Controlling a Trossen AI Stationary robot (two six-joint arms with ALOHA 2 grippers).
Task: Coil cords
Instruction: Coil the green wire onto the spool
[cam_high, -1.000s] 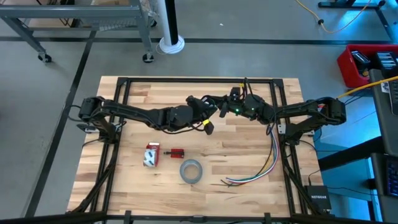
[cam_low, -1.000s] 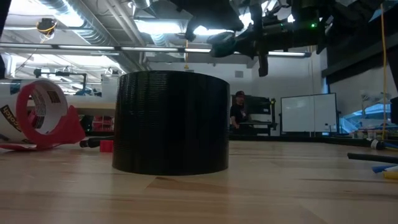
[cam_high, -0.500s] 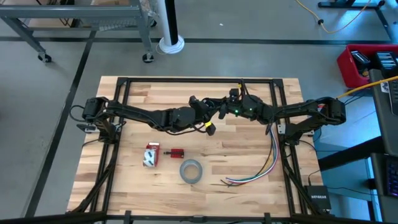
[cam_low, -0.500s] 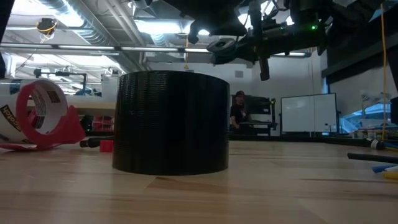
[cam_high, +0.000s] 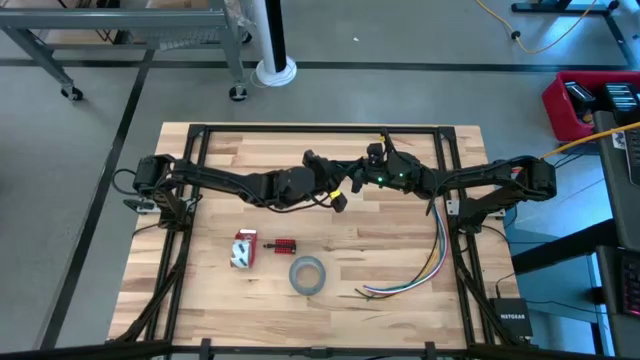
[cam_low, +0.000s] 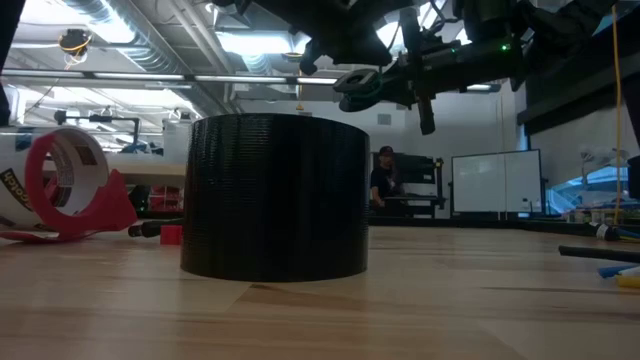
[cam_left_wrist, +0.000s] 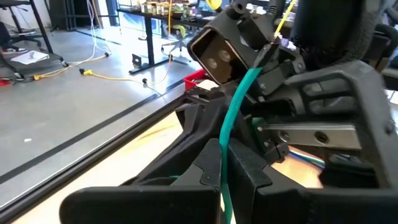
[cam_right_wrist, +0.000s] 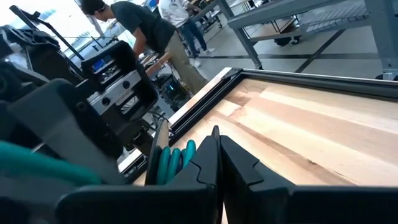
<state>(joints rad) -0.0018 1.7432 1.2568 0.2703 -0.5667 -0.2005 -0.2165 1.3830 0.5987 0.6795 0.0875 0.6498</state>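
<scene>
A thin cord, teal-green in the wrist views, runs between my two grippers above the table's middle. In the left wrist view the cord (cam_left_wrist: 239, 99) rises from my left gripper (cam_left_wrist: 222, 186) toward the right arm. In the right wrist view several of its loops (cam_right_wrist: 175, 160) sit beside my right gripper (cam_right_wrist: 216, 168). In the high view my left gripper (cam_high: 338, 187) and right gripper (cam_high: 358, 180) stand tip to tip, both shut. A small dark piece with a yellow mark (cam_high: 340, 199) hangs just below them. My left gripper pinches a single strand of the cord (cam_left_wrist: 222, 163) between its two shut fingers, held clear of the table. The strand runs on fairly straight toward the right arm. My right gripper is shut beside the cord's loops (cam_right_wrist: 186, 152). Its own finger hides the place of contact, and the loops are clear of the table.
A grey tape roll (cam_high: 307, 275) lies near the front and stands large and dark in the low view (cam_low: 275, 195). A red and white tape dispenser (cam_high: 244, 249) and a small red piece (cam_high: 284, 246) lie to its left. Multicoloured wires (cam_high: 425, 265) trail at the right. A person stands beyond the table (cam_right_wrist: 146, 31).
My left gripper has shifted a little toward the table's far edge and the right gripper. The small dark piece with the yellow mark has gone with it. In the low view the grippers' tips have come down slightly. Both grippers stay shut.
</scene>
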